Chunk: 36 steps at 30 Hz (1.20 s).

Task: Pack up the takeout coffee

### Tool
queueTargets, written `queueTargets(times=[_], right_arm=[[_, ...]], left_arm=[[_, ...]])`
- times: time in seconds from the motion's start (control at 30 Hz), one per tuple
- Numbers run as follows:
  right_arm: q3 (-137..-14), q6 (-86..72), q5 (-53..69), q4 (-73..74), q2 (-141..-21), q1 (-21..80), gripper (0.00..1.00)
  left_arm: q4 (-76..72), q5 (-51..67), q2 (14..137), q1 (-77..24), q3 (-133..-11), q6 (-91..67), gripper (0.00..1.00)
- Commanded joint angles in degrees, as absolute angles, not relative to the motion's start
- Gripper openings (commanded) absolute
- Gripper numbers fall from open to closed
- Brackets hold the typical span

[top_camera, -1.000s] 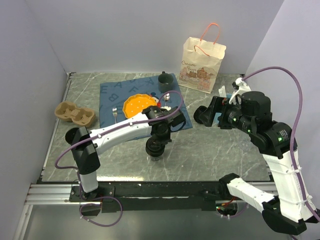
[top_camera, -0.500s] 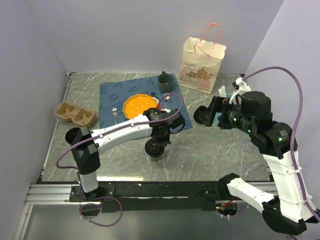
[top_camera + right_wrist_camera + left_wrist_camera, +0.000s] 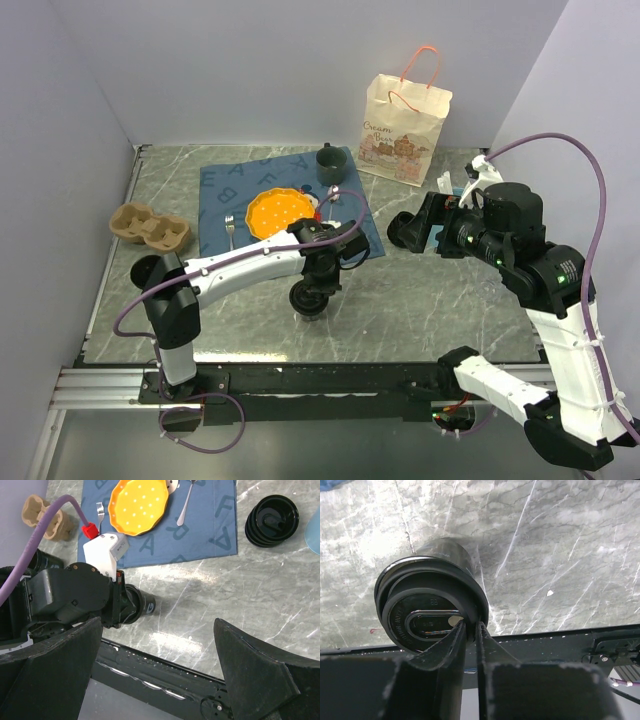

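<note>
- Surface point(image 3: 440, 300): smooth marble, so a nudged cup may skid.
- Paper bag point(image 3: 404, 120): stands at back right, well apart from cup. Long carry risks drop or spill. Soft bag may fold or topple as cup goes in.
- Right pincer point(image 3: 408, 232): wide open, empty, hovers between cup and bag. Arms may clash if paths cross.
- Coffee cup point(image 3: 432, 600): upright on bare surface near front edge, just in front of blue mat point(image 3: 230, 190).
- Left pincer point(image 3: 469, 626): nearly closed, tips press on top of lid near rim, pinching nothing. Off-centre press, so cup may tilt.
</note>
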<state>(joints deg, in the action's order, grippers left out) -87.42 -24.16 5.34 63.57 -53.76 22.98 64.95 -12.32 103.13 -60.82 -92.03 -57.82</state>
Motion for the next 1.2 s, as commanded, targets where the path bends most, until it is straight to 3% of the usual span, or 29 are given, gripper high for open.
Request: queueTargets(times=[0.0, 0.23, 0.43, 0.6, 0.9, 1.17], right_arm=[[-89.74, -24.52, 4.66, 62.75, -53.0, 22.68, 1.0], [-89.12, -25.05, 5.45, 62.58, -52.47, 22.59, 1.0], [-86.93, -25.75, 9.57, 61.26, -52.3, 22.68, 1.0], [-82.19, -25.84, 18.17, 59.33, -54.84, 22.76, 0.98], [-71.29, -26.28, 32.07, 50.46, -63.89, 26.71, 0.9], [-71.54, -21.19, 35.24, 49.13, -76.37, 29.26, 0.84]], left_arm=[[65.04, -12.39, 103.45, -60.82, -93.07, -57.39, 0.2], [68.81, -14.32, 102.31, -60.91, -100.45, -57.48, 0.4], [71.28, -18.89, 99.07, -59.51, -102.4, -57.66, 0.49], [65.07, -17.85, 91.33, -56.7, -91.08, -55.29, 0.6], [41.95, -3.0, 71.3, -46.94, -65.5, -48.69, 0.75], [29.82, 3.86, 68.73, -43.07, -54.32, -43.16, 0.77]])
